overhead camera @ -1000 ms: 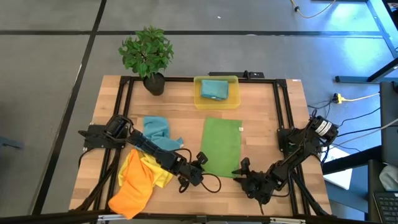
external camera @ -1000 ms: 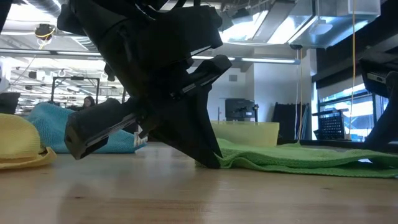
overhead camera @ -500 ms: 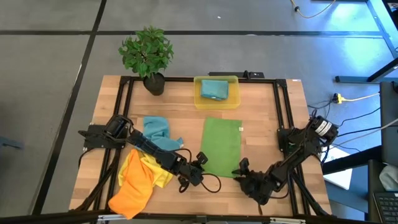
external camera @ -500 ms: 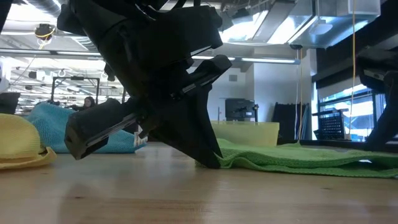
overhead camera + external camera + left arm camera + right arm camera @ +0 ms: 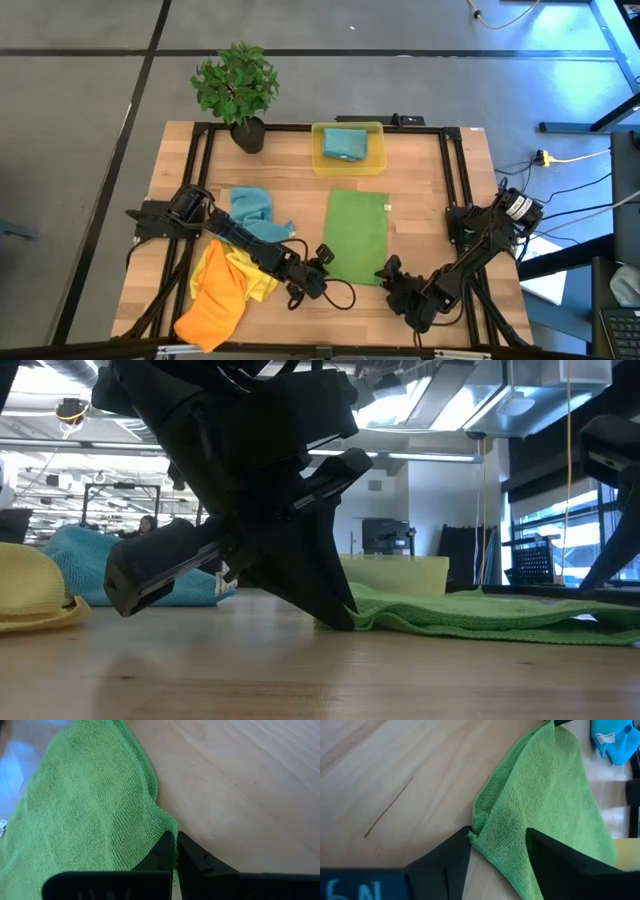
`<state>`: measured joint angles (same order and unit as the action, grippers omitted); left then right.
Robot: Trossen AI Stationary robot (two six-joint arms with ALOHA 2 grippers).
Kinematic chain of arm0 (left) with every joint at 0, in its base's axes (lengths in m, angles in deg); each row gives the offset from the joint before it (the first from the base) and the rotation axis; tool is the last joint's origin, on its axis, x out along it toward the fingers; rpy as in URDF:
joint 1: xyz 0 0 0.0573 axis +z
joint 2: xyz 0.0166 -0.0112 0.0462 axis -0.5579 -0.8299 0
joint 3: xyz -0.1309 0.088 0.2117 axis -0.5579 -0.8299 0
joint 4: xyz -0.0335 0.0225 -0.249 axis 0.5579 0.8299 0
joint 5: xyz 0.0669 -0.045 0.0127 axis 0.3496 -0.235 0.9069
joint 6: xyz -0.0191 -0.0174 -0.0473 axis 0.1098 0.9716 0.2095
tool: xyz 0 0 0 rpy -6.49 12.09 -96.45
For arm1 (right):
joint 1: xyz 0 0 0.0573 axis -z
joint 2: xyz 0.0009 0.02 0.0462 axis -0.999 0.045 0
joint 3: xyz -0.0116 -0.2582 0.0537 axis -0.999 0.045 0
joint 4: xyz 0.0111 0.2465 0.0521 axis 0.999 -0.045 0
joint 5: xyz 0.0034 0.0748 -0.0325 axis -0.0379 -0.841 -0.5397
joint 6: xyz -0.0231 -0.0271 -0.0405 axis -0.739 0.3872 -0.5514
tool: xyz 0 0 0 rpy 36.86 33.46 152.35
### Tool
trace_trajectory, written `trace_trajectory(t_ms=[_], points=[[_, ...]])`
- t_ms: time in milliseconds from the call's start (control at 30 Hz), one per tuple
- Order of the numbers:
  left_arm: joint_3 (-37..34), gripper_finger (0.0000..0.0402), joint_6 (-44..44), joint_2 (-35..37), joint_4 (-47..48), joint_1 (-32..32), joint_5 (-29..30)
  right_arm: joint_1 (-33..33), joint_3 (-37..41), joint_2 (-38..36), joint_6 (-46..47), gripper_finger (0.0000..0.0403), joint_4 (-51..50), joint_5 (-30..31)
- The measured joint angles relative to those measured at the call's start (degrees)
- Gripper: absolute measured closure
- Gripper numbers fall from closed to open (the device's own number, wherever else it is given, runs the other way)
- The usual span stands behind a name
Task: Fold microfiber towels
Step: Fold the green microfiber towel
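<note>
We see the green towel (image 5: 356, 236) lying flat mid-table, our left gripper (image 5: 325, 254) pinched tight on its near left corner and our right gripper (image 5: 388, 270) parted around its near right corner.

Left arm: I see the dark six-joint left arm reaching from the table's left side toward the middle front, lying low over the tabletop.
Left gripper: the dark two-finger left gripper (image 5: 326, 253) is pressed down at table level, tilted steeply; I read its fingers (image 5: 162, 855) as closed together, tips almost touching.
Right arm: the dark right arm folds in from the right edge, elbow bent, forearm angled toward the front centre.
Right gripper: the dark two-finger right gripper (image 5: 385, 270) sits low, its fingers (image 5: 451, 854) spread apart.
</note>
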<state>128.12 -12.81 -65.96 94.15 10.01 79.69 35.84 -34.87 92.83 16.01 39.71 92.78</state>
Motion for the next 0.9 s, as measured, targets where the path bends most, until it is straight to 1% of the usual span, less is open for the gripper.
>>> trace_trajectory(t_ms=[233,433,633,700,767,900], points=[[0.0,0.0400,1.2,0.0,0.0,0.0,0.4,0.1,0.2,0.0,-0.1,0.0266,1.0,-0.7],[0.0,0.0397,1.2,0.0,-0.1,0.0,0.6,0.1,0.2,0.0,3.0,0.0328,0.9,-0.5],[0.0,0.0400,1.3,0.0,-0.1,0.0,0.7,0.1,0.2,0.0,3.9,0.0386,1.0,-0.3],[0.0,0.0398,1.3,0.0,-0.1,0.0,0.7,0.1,0.2,0.0,4.3,0.0395,1.1,-0.2],[0.0,0.0397,1.4,0.0,-0.1,0.0,0.8,0.1,0.2,0.0,5.9,0.0395,1.0,-0.1],[0.0,0.0400,4.4,1.0,0.4,-0.5,1.0,-0.2,-0.6,0.1,12.1,0.0398,-2.1,0.5]])
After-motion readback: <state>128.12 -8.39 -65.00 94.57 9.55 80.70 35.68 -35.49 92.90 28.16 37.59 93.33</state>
